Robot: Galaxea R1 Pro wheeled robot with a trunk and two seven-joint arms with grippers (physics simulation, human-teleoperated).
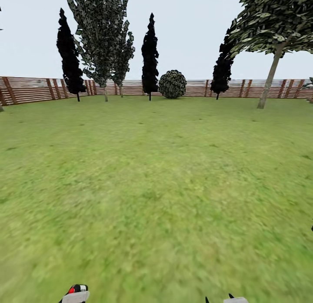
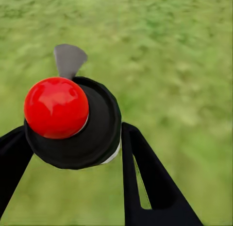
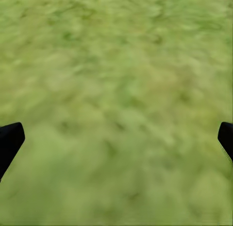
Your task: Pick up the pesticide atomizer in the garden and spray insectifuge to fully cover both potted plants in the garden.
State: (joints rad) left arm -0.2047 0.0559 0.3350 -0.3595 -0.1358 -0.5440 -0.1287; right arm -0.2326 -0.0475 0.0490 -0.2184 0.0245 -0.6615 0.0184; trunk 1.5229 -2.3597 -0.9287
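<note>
1. Across the whole head view spreads the garden lawn (image 1: 156, 186), closed at the far side by a brown slatted fence (image 1: 30, 89) with dark trees (image 1: 150, 55) and a round shrub (image 1: 172, 84).
2. Between its black fingers (image 2: 145, 182) the left gripper (image 2: 73, 153) pinches the pesticide atomizer (image 2: 73, 121), red tip toward the camera, above the grass.
3. Over bare grass, the right gripper (image 3: 116, 138) is spread wide.

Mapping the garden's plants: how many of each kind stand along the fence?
Dark cypress trees: 3
Leafy trees: 3
Round bush: 1
Total: 7
</note>
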